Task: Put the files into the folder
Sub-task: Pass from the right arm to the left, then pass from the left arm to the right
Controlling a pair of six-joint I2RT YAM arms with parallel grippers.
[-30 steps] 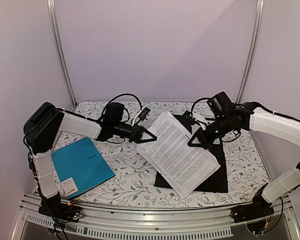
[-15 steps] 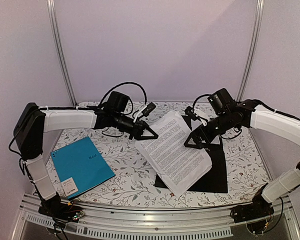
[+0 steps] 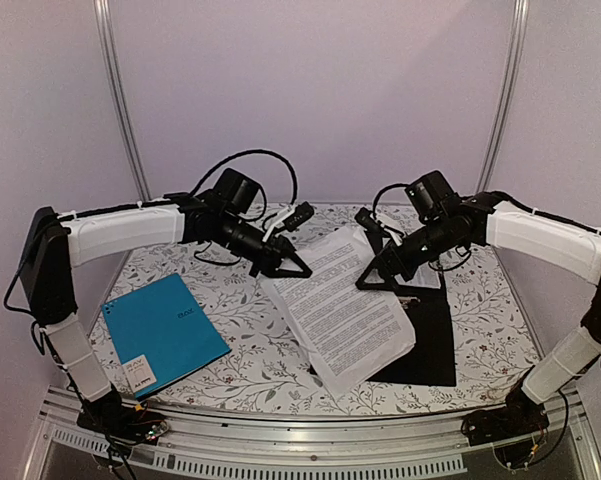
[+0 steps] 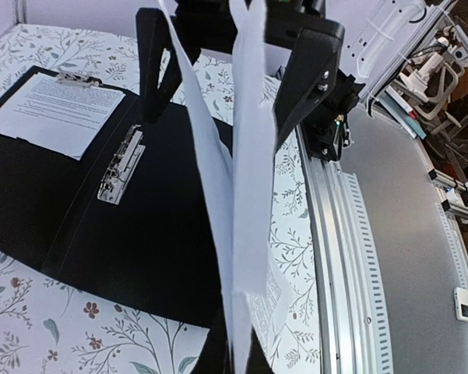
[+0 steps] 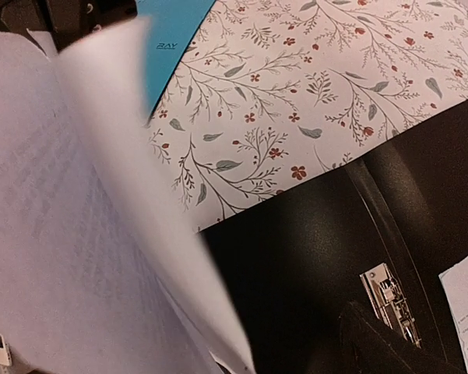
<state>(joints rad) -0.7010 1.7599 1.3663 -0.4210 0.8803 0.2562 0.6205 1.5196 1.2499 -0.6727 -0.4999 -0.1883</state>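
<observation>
The left hand [image 3: 298, 270] is clenched on the upper left edge of the files [image 3: 340, 310], a thin bundle of white sheets covered with small black print. The sheets are lifted at this end and slope down toward the near side. Their lower part lies over the left part of the folder [image 3: 435, 340] and over the worktop [image 3: 260, 350] beside it.

The right hand [image 3: 368, 278] is released. In the left wrist view its two black jaws stand wide apart, one on each side of the bundle's edge, and they do not press it.

The folder is flat, black and matte, and it lies open on the worktop. A narrow silver metal clip [image 4: 121, 167] sits along its middle fold. One printed sheet [image 4: 58, 113] lies flat in the far half.

The worktop has a white cover with a pattern of thin branches and small red flowers. A smooth teal folder [image 3: 165, 330] lies closed on the left, well apart from the black one.
</observation>
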